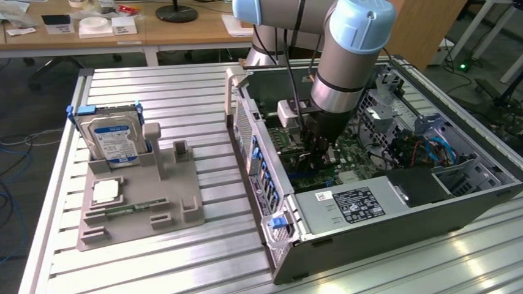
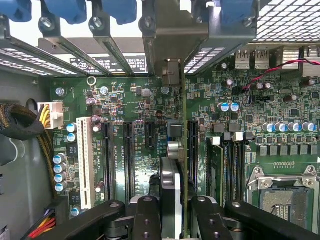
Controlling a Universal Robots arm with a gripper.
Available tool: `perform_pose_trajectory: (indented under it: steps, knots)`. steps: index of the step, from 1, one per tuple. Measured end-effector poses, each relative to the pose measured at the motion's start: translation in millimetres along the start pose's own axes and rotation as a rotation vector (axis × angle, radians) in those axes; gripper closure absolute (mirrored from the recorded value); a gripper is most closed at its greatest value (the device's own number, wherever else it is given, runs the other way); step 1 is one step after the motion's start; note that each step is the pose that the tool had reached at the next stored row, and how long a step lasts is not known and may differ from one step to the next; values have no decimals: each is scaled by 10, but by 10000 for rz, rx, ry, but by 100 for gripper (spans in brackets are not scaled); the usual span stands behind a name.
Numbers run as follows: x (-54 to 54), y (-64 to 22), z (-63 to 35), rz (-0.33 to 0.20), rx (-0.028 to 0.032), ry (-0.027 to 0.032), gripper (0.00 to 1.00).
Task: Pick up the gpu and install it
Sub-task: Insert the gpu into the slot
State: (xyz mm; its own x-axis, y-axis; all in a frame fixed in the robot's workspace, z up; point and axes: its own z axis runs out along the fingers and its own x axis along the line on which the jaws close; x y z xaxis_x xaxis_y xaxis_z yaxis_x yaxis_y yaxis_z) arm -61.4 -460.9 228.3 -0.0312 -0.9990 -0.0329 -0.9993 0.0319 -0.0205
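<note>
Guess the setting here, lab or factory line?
Likely a robotics lab: wooden desks with clutter behind, an open PC case on an aluminium-slat table, and a grey parts fixture holding a hard drive.

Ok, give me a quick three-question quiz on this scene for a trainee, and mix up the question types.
1. True or false: the gripper is shut on the gpu, which it holds edge-on over the motherboard.
2. Where is the hard drive? A) standing upright in the grey fixture outside the computer case; B) lying flat inside the case; C) in the gripper.
3. Fill in: in the exterior view, the grey fixture sits on that view's ____ of the computer case.

Key: 1 true; 2 A; 3 left.
</note>
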Motion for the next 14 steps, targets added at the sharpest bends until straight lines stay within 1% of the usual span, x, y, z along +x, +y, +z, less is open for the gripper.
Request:
perform_pose_trajectory:
  steps: [6, 9, 14]
  knots:
    - [0, 0, 13, 0, 0, -3, 72]
    - [2, 1, 30, 0, -7, 9, 72]
    - [1, 1, 36, 1, -3, 0, 72]
